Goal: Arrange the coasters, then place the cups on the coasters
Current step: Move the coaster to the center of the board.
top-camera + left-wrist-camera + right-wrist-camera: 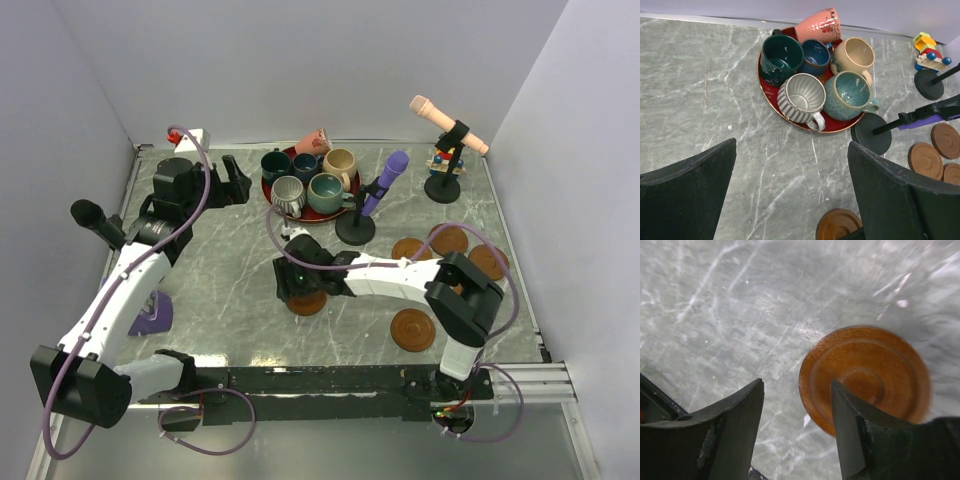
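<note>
Six cups crowd the red plate (268, 190): dark green (780, 55), dark blue (815, 54), beige (855, 54), grey ribbed (800, 97), teal (846, 94), and a pink one (819, 25) tilted at the far rim. My left gripper (792, 145) hovers open just left of the plate, its place in the top view (228, 180). My right gripper (796, 385) is open low over mid-table; one finger (852, 435) overlaps a coaster (865, 375) lying flat, also seen from above (307, 302). Other coasters lie at the right (412, 329) (410, 248) (449, 239) (488, 260).
A purple microphone (385, 180) on a black base (355, 228) stands right of the plate. A peach microphone (448, 125) and a colourful toy (445, 160) are at the back right. A black microphone (95, 222) and purple object (152, 318) sit at the left.
</note>
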### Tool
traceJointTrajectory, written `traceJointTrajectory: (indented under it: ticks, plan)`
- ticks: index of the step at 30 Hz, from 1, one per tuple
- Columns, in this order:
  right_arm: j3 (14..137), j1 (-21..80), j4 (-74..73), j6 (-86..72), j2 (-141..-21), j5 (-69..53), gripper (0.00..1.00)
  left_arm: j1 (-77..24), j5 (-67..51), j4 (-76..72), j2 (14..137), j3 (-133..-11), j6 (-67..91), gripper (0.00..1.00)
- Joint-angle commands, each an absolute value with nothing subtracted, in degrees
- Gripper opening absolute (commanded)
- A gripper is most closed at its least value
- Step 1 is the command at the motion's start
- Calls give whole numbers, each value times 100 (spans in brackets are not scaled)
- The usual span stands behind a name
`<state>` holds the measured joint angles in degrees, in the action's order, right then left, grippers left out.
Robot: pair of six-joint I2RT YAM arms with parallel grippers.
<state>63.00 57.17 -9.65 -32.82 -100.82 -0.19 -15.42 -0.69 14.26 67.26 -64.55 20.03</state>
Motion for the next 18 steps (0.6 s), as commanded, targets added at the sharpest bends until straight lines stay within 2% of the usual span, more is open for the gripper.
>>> traceJointTrajectory:
  ticks: [1, 5, 8, 10, 18]
  plan:
    - [6495, 5687, -1194, -2910, -9177, 438, 64, -1547, 211, 1081, 6355, -6355, 1863, 97]
    - [6373, 5582, -1827, -2778, -8694, 931, 68, -1547, 220, 1055, 6311, -6337, 1846, 97]
    - [6083, 5406, -2082, -2707, -8534, 1098, 80, -1547, 185, 1063, 6381, -6354, 1898, 97]
    - [5907, 5362, -2214, -2698, -8525, 1256, 83, -1556, 158, 1098, 6425, -6389, 1933, 97]
    - [5686, 5291, -2057, -2812, -9104, 1196, 78, -1547, 53, 1072, 6486, -6372, 2004, 97]
